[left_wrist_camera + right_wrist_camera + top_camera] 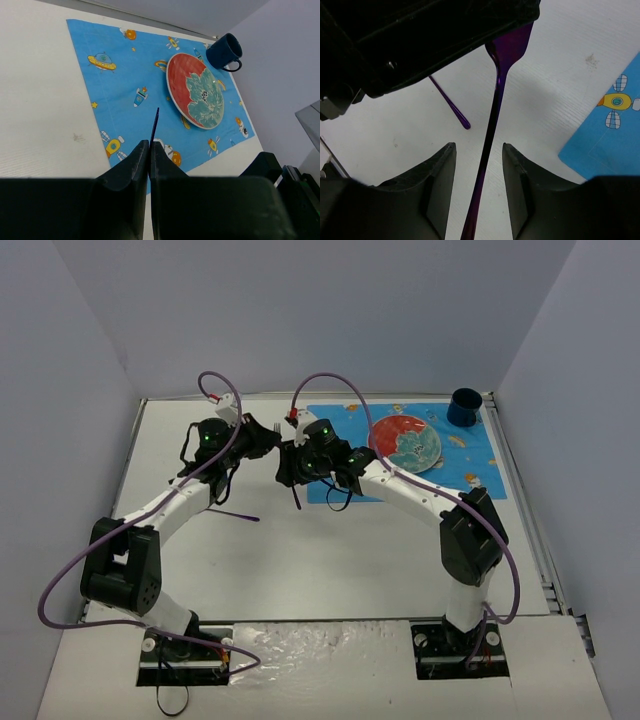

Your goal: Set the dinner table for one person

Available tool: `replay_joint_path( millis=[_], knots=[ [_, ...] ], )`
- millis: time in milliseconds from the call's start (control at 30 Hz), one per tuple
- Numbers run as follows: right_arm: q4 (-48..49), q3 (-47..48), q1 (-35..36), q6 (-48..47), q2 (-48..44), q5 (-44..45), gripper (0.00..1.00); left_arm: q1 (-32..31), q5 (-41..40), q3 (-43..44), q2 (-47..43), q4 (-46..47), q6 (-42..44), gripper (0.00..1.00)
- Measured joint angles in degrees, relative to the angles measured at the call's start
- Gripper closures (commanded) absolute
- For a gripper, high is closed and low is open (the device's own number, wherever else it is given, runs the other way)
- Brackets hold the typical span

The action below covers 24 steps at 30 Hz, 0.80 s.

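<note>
Top view: the dinner table [330, 550] bears a blue mat [470, 455] at far right with a plate [405, 443] on it and a mug [464, 407] at its far corner. A loose utensil [236, 512] lies mid-left.
Left wrist: the left gripper [149, 145] is clenched on the held utensil [155, 122].
Right wrist: the right gripper [479, 147] is spread, its fingers flanking that utensil without touching it. A black housing [420, 40] covers the utensil's broad end.

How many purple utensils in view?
2. One shiny purple metal utensil is pinched in the left end effector, its handle inside the open right end effector. A second purple metal utensil lies on the white tabletop. The arms may hide more.
</note>
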Motion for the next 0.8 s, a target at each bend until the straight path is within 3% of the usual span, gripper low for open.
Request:
replay_joint_path(
  millis=[200,500,733,800],
  knots=[
    [0.0,0.0,0.0,-0.25,-0.04,2.19,0.75,-0.37,1.51,-0.81,0.02,2.64,-0.35,1.0],
    [0.0,0.0,0.01,-0.42,-0.34,4.49,0.82,-0.43,2.73,-1.46,0.08,6.0,-0.37,1.0],
    [-0.32,0.0,0.3,-0.57,-1.17,6.39,1.0,-0.55,3.73,-1.77,0.9,7.2,-0.46,0.99],
    [-1.01,0.0,0.26,-0.42,-1.51,7.76,1.0,-0.61,4.08,-1.82,1.05,8.13,-0.6,0.97]
  ],
)
